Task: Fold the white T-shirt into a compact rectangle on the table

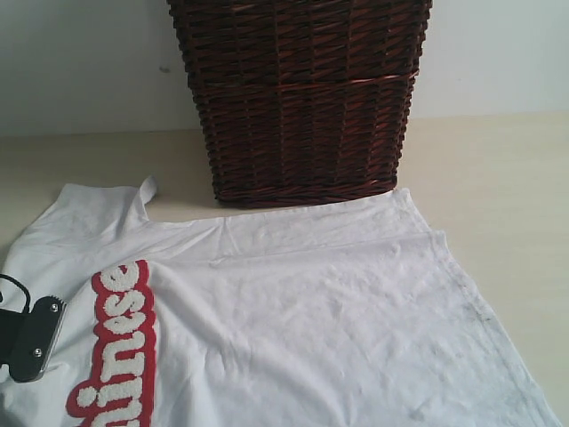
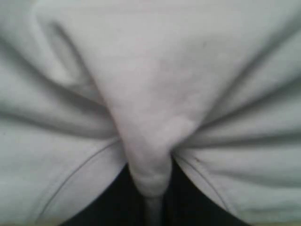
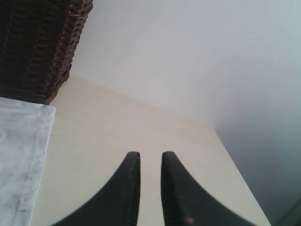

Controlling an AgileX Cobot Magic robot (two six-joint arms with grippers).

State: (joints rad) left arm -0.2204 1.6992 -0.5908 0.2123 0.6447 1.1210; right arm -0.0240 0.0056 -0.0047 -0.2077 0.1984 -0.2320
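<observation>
Clamps left gripper [image 2: 150,207] on a blurred white T-shirt [image 2: 150,94] fold, jaws mostly hidden; holds right gripper [image 3: 151,156] narrowly apart, empty, above table [image 3: 117,122].

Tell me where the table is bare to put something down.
Two bare strips of table: right of the basket, beyond the shirt; and left of the basket, between wall and shirt. The middle and front are crowded: the shirt covers them.

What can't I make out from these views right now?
- white T-shirt: near side and lettering cut off by the exterior view's bottom edge.
- left hand: fingers buried in blurred, bunched cloth in the left wrist view.
- right hand: outside the exterior view.
- basket: top cropped by the exterior view, contents unseen.
</observation>
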